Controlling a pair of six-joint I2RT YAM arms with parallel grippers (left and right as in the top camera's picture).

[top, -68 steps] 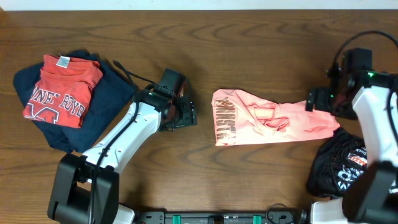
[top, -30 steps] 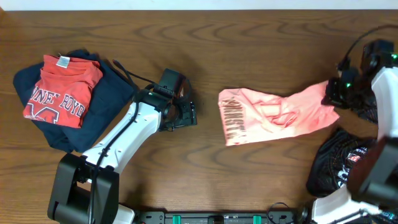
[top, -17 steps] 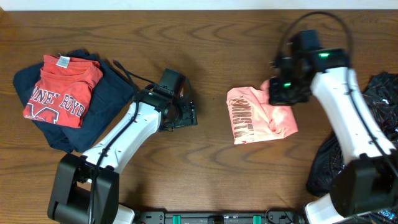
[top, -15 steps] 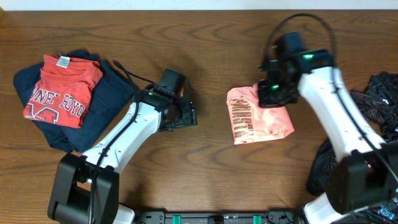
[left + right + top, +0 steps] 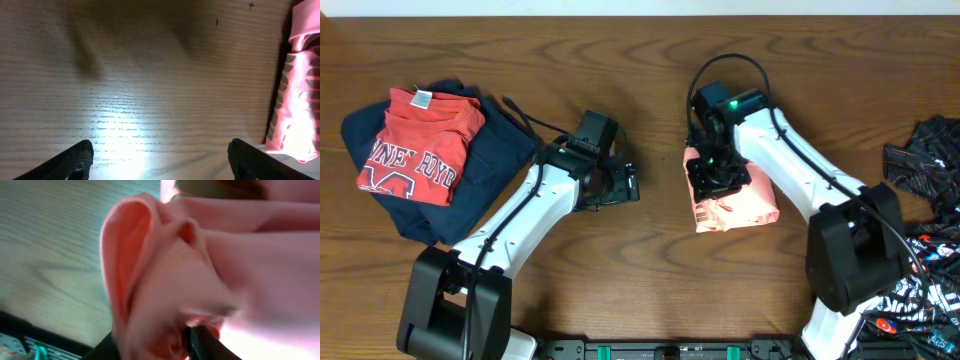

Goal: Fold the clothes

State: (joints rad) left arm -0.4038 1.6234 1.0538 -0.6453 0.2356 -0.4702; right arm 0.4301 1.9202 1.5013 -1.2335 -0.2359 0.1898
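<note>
The clothes, a salmon-pink T-shirt (image 5: 748,201), lies folded into a compact block at table centre, with darker lettering along its left edge. My right gripper (image 5: 718,176) is down on the block's left part. In the right wrist view pink fabric (image 5: 165,270) is bunched between and around the right gripper (image 5: 155,342). The picture is blurred, so the grip does not show. My left gripper (image 5: 631,186) stands open to the shirt's left, over bare wood. In the left wrist view the left gripper (image 5: 160,160) holds nothing, and the shirt's edge (image 5: 296,100) is at the right.
A red-orange tee (image 5: 420,140) lies on a dark navy garment (image 5: 495,165) at the far left. Black garments with colourful logos (image 5: 920,270) are heaped at the right edge, beside the right arm's base.
The right arm swept left, carrying the shirt's right end over onto its left part, so the long spread shirt is now a short block. The left arm stayed put.
</note>
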